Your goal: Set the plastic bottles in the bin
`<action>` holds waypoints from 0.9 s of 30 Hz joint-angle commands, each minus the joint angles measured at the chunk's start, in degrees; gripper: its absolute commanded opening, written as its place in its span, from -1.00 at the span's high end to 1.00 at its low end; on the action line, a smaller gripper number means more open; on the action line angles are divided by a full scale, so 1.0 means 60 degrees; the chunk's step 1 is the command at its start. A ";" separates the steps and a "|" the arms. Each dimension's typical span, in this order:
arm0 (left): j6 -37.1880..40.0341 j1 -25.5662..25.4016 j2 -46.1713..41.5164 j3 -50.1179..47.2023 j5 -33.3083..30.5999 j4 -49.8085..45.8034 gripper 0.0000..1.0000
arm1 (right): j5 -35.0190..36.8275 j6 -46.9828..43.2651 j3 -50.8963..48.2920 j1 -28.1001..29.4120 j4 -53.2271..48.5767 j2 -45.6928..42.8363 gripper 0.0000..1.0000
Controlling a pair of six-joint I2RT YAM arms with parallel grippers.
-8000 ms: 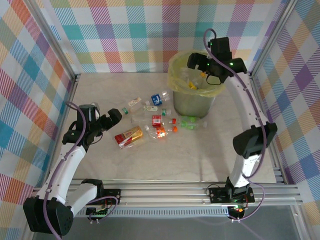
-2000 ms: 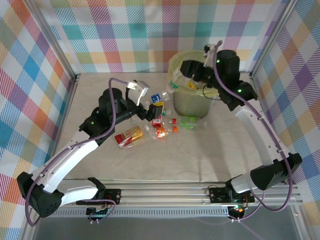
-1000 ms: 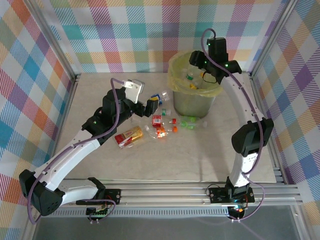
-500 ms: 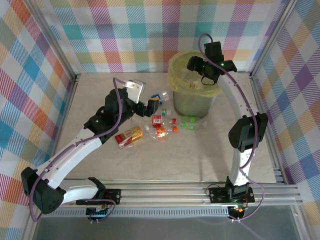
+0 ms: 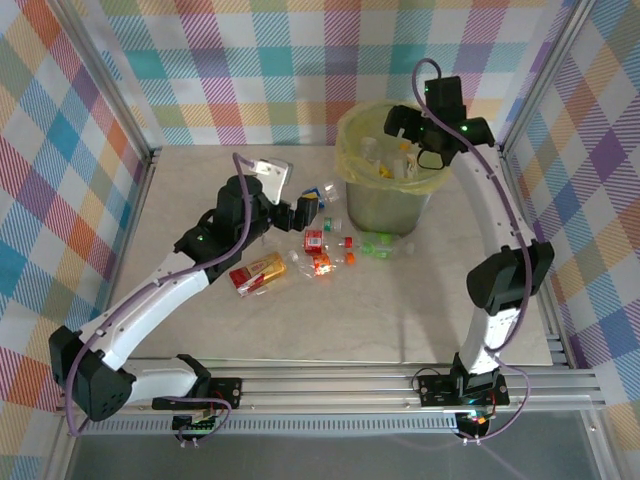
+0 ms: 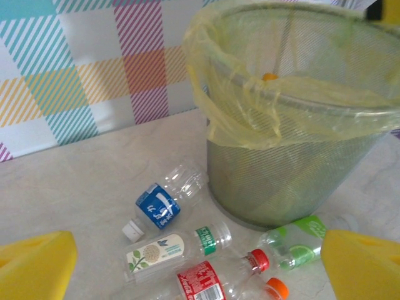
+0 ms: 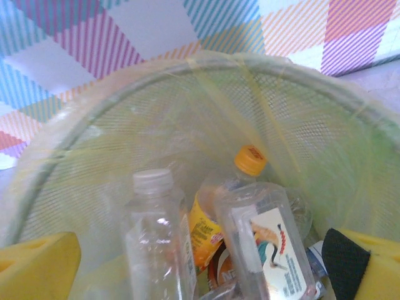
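1. The bin (image 5: 388,200) is a round mesh bucket lined with a translucent yellow bag folded over its rim. It stands on the far right part of the pale table (image 5: 300,330), near the checked back wall (image 5: 250,70).
2. Three plastic bottles stand close together inside the bin, seen from the right wrist. They are a clear bottle with a white cap (image 7: 156,244), an orange-capped bottle (image 7: 209,219) with a yellow-orange label, and a squarish bottle with a bird label (image 7: 269,244).
3. More bottles lie on their sides on the table, just left of and in front of the bin's base. These are a blue-label bottle (image 6: 161,203), a white-label bottle (image 6: 178,245) with a green band, and a red-label bottle (image 6: 203,281).
4. A green bottle (image 6: 299,242) lies just beside the foot of the bin.
5. Farther from the bin, toward the near left, lies an orange-and-yellow bottle (image 5: 258,272).
6. The right gripper (image 5: 408,135) hangs above the bin's mouth. Its yellow pads sit wide apart at the two edges of its wrist view with nothing between them, so it is released.
7. The left gripper (image 5: 288,195) hovers over the bottles on the table, left of the bin. Its yellow fingers (image 6: 31,265) are spread wide and hold nothing.
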 commanded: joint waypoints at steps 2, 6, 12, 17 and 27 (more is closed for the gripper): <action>-0.0038 0.0608 0.0889 0.1124 0.0019 -0.1028 -1.00 | -0.0656 -0.0408 0.0188 -0.0022 -0.0760 -0.0815 -0.99; 0.0089 0.1396 0.2177 0.2257 0.0911 -0.1790 -0.98 | -0.1056 -0.0370 -0.0181 -0.0012 -0.1192 -0.1434 -0.99; 0.0719 0.2263 0.4162 0.3702 0.2285 -0.2548 -0.83 | -0.1209 -0.0249 -0.1708 -0.0013 -0.1106 -0.2853 -0.99; 0.1510 0.2573 0.5732 0.4968 0.2915 -0.3344 -0.88 | -0.1276 0.0093 -0.3197 0.0032 -0.0784 -0.4110 -0.99; 0.2105 0.2702 0.8518 0.7246 0.4076 -0.4259 -1.00 | -0.1394 0.0563 -0.4888 0.0135 -0.0293 -0.5313 -0.99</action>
